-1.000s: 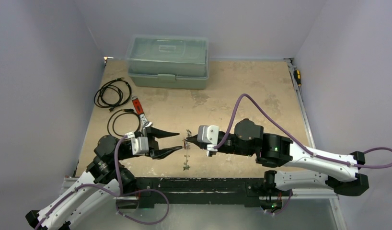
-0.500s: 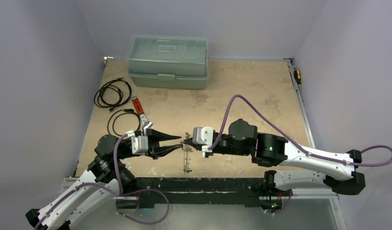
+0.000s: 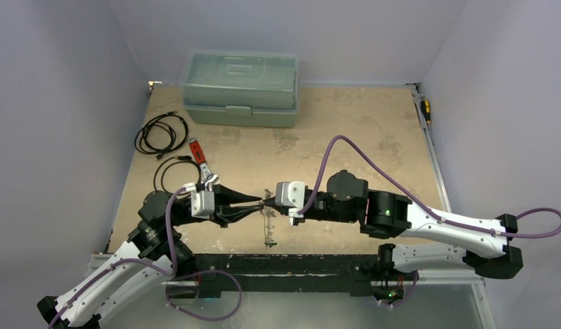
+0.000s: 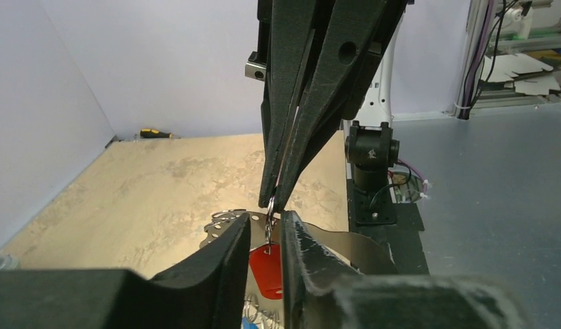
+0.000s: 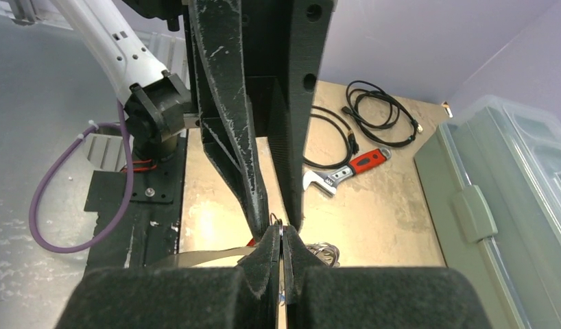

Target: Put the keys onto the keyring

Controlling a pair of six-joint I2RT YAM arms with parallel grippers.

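From above, since a second ago the left hand (image 3: pixel 257 203) has narrowed and met the right hand (image 3: pixel 269 202), arms outstretched over the near tan desk (image 3: pixel 374 130). The large thin silvery metal keyring (image 3: pixel 267 229) hangs there.

Left wrist: narrow jaws flank a red-headed silver key (image 4: pixel 264 269); grip unclear.

Right wrist: right hand clamped on the keyring.

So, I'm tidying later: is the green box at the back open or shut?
Shut: the green box has its lid seated flush on the rim.
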